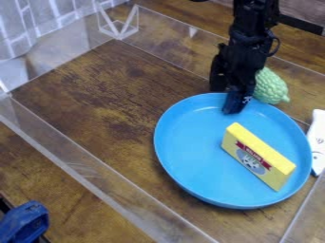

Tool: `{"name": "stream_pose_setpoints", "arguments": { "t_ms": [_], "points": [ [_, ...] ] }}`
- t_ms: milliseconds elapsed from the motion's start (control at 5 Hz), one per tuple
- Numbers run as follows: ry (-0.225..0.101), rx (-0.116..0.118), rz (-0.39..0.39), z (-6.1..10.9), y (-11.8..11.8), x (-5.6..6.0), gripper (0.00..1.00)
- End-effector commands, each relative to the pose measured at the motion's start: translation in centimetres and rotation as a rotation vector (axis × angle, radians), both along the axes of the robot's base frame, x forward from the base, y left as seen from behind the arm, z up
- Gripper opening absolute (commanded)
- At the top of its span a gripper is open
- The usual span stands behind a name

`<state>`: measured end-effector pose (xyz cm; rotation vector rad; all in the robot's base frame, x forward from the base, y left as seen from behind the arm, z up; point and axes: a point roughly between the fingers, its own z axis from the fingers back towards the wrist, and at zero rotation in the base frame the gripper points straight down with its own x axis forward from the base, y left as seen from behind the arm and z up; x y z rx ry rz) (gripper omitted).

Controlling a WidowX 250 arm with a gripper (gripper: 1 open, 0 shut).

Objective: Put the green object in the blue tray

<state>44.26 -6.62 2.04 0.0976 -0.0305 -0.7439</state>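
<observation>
Beside the yellow block's blue plate (pixel 191 152), the gripper (pixel 238 100) hides its fingers' state; green lump (pixel 271 87) adjacent.

Your way into the plate (pixel 191 157) lies open from nine o'clock; the yellow box (pixel 258 157) blocks its three o'clock side.

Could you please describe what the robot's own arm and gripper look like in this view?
The arm is black, coming in from the top edge. The gripper is black too, with an angular, many-parted outline and some lighter glints. At this size I cannot make out any markings or cables, nor the exact shape of the fingers.
</observation>
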Motion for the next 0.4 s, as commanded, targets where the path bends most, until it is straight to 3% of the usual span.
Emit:
{"name": "stream_pose_setpoints", "arguments": {
  "t_ms": [0, 200],
  "points": [
    [-0.001, -0.010, -0.040, -0.97, -1.37, -0.38, 1.00],
    [0.000, -0.015, -0.049, -1.08, -1.63, -0.50, 1.00]
  ]
}}
